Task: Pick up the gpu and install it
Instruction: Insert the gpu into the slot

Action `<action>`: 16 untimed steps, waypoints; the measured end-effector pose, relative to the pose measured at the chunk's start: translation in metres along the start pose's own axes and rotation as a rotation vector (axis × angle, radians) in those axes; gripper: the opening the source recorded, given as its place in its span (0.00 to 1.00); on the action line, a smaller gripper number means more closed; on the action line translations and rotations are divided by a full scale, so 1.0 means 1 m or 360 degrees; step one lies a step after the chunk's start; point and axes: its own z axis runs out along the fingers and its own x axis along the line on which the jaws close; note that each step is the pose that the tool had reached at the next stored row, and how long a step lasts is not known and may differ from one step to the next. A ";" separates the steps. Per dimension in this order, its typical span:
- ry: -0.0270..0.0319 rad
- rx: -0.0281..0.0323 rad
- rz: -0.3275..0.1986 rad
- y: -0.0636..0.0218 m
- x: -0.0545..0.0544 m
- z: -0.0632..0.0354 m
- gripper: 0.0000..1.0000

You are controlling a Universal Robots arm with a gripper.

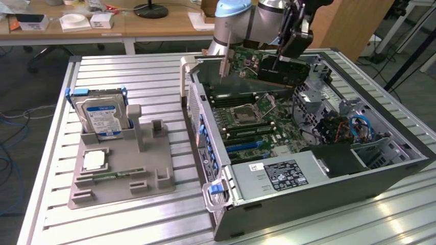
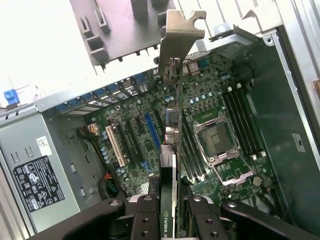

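GPU [image 1: 276,74] hangs at the far end of the open computer case [image 1: 327,196], pinched on edge in the gripper [image 1: 287,58].

Closest to me, a slatted metal table [image 1: 136,219] carries everything. On it, toward the exterior view's left, sits a grey holder [image 1: 126,178] with a small memory stick [image 1: 109,176] lying in a slot and a hard drive [image 1: 102,117] standing upright at its back.

Beside the holder lies the case, its side off. The power supply [image 1: 279,173] fills the near end, and beyond it the motherboard [image 1: 256,127] lies flat with its bare processor socket [image 1: 244,115].

Over the far part of that board the card is held slightly tilted, its silver bracket [image 1: 223,64] pointing toward the exterior view's left.

From the wrist, the black fingers [image 2: 145,217] press on both faces of the GPU [image 2: 171,165], parted only by the card's thickness, with the motherboard [image 2: 145,135] below. I cannot tell whether the card's lower edge touches a slot.

Behind the arm [image 1: 235,25] stands a wooden desk [image 1: 136,25].
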 end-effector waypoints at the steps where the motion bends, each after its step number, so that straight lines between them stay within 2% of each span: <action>1: 0.00008 -0.00002 -0.0017 0.0000 0.000 0.0000 0.26; 16: 0.00117 -0.00031 -0.0264 0.0000 0.000 0.0004 0.26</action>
